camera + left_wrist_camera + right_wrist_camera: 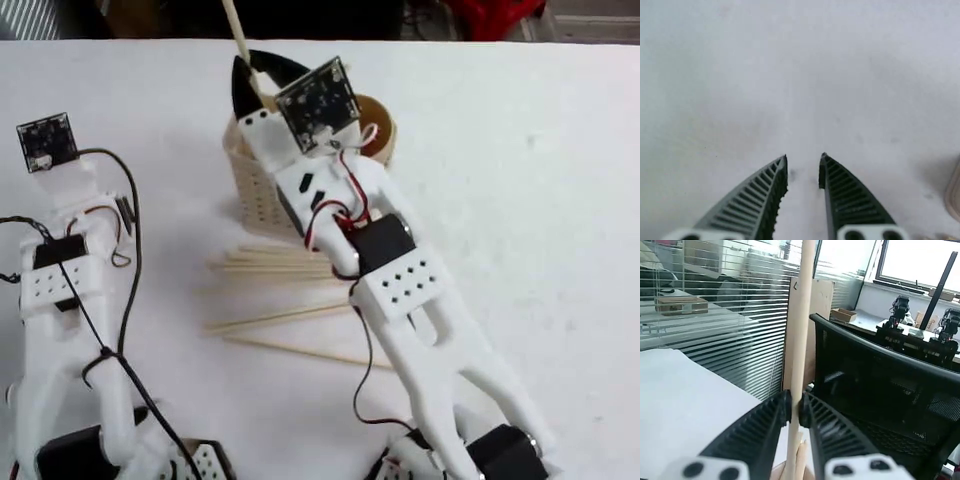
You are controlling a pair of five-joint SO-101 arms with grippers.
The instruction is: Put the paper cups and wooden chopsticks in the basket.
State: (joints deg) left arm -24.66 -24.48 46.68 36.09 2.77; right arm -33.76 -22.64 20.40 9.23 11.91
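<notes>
My right gripper (252, 88) hangs over the white perforated basket (256, 195) and is shut on a wooden chopstick (237, 30) that stands nearly upright. The right wrist view shows that chopstick (803, 315) clamped between the fingertips of the right gripper (795, 411), with a second stick's tip (800, 460) just below. A brown paper cup (384, 128) sits at the basket's right side, partly hidden by the arm. Several loose chopsticks (275, 292) lie on the table in front of the basket. My left gripper (803, 165) is open over bare white table, holding nothing.
The left arm (60, 270) stands at the table's left side, apart from the basket. A pale rounded edge (955, 195) shows at the border of the left wrist view. A black mesh chair (890, 390) and window blinds stand beyond the table.
</notes>
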